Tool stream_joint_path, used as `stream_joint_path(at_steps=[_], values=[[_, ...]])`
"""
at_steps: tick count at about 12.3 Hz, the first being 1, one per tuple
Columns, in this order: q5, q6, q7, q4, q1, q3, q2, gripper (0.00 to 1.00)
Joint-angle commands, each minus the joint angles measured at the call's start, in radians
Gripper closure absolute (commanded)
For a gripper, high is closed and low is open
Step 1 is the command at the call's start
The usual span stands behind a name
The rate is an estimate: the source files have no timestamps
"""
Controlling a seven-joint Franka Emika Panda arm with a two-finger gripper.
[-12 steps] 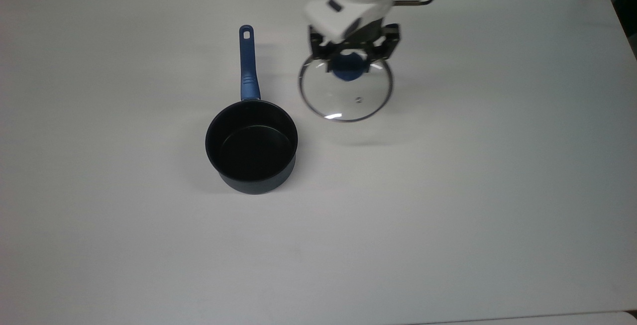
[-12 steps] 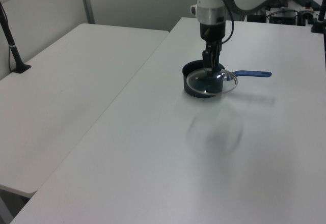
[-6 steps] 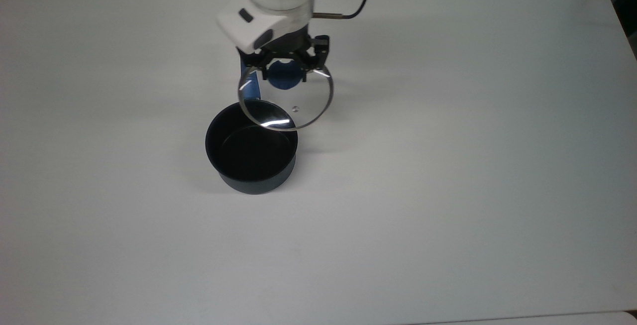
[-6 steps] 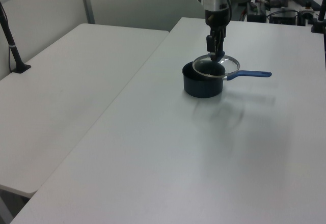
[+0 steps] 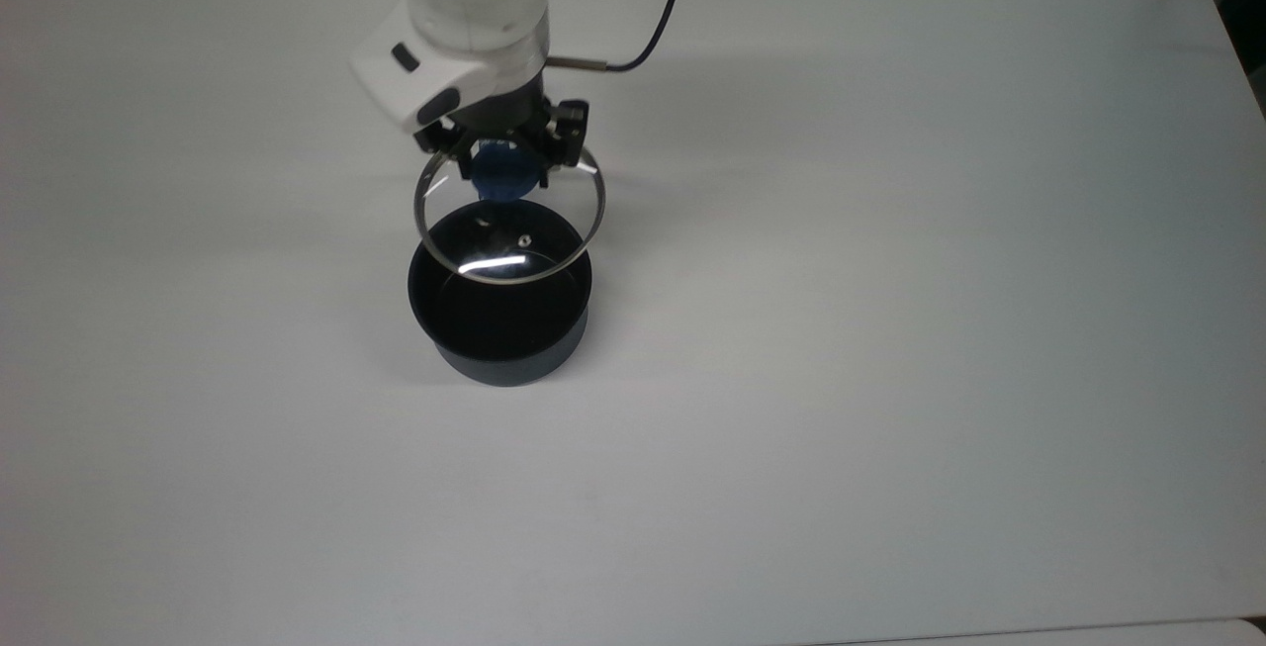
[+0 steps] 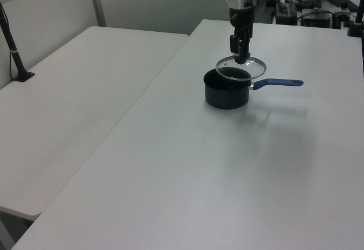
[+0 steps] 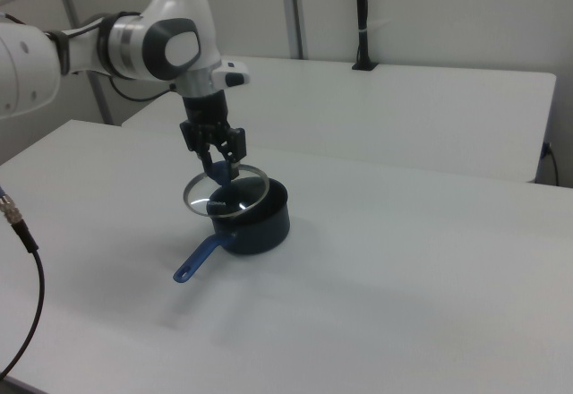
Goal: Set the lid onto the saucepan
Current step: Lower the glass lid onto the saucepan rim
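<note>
The jaws (image 5: 504, 156) are closed on the blue centre knob (image 5: 501, 174) of the round clear glass lid with a thin metal rim (image 5: 507, 221), holding it in the air, roughly level.

In the top view, the nearest item is the small round dark navy-black saucepan (image 5: 499, 310), standing upright on the white worktop (image 5: 890, 329) slightly left of centre. The lid hangs above the pan's 12 o'clock side: its near arc overlaps the pan's open mouth, and its far arc extends past the pan's far rim. A small steam hole (image 5: 525, 238) lies at 5 o'clock from the knob. The white arm (image 5: 465, 13) rises at 12 o'clock from the lid, with a black cable (image 5: 653, 23) trailing at its 2 o'clock.

In the left view, the lid (image 6: 241, 67) is clear of the pan rim (image 6: 226, 78), not seated. The long straight blue handle (image 6: 277, 82) points to 3 o'clock from the pan.

In the right view, the handle (image 7: 197, 259) points to 7 o'clock, and the lid (image 7: 226, 190) sits above the pan (image 7: 255, 224), offset toward 9 o'clock. A second white worktop (image 7: 403, 107) stands behind.
</note>
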Motion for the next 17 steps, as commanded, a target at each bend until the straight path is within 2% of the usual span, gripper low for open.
stream_joint_path(at_steps=[1, 5, 17], values=[[-0.007, 0.036, -0.008, 0.059, -0.006, 0.002, 0.055, 0.65], [-0.007, 0.102, 0.032, 0.061, -0.004, 0.000, 0.101, 0.65], [-0.005, 0.148, 0.098, 0.084, -0.004, 0.003, 0.136, 0.65]])
